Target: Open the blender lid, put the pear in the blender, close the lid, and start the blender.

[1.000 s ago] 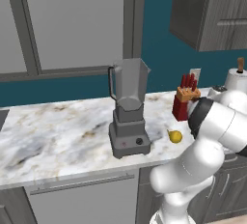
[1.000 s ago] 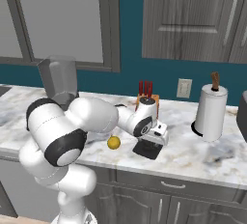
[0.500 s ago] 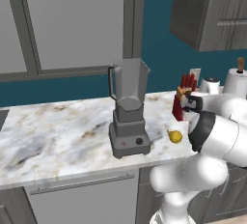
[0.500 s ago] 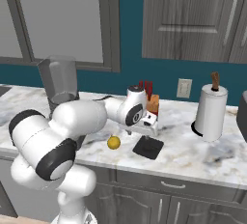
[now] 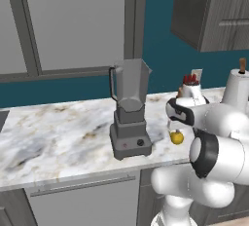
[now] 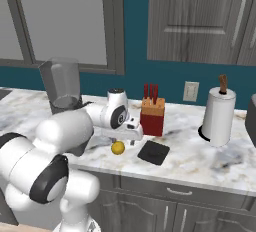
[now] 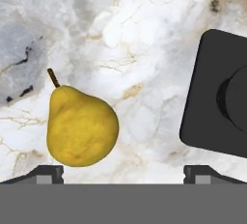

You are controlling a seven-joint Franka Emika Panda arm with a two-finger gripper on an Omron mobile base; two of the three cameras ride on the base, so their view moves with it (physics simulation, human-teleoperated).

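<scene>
My gripper (image 7: 123, 172) hangs above the marble counter (image 7: 144, 63) with its jaws spread wide and nothing between them; looking along my hand, one fingertip (image 7: 46, 174) sits just below the pear (image 7: 82, 125) and the other well across toward the lid (image 7: 217, 97). The pear lies on its side on the counter, stem up and to the left in that view, a bare strip of marble between it and the lid. The lid lies flat on the counter, off the jar, a round knob raised at its middle. From the right base camera the pear (image 6: 118, 147) sits near the counter's front edge, just below my hand (image 6: 131, 128), the lid (image 6: 153, 152) beside it and the red knife block (image 6: 152, 115) behind them. From the left base camera the blender (image 5: 130, 110) stands upright well to the left of the pear (image 5: 176, 137), its jar open at the top, handle toward the left, red button and black knob on its base facing front.
</scene>
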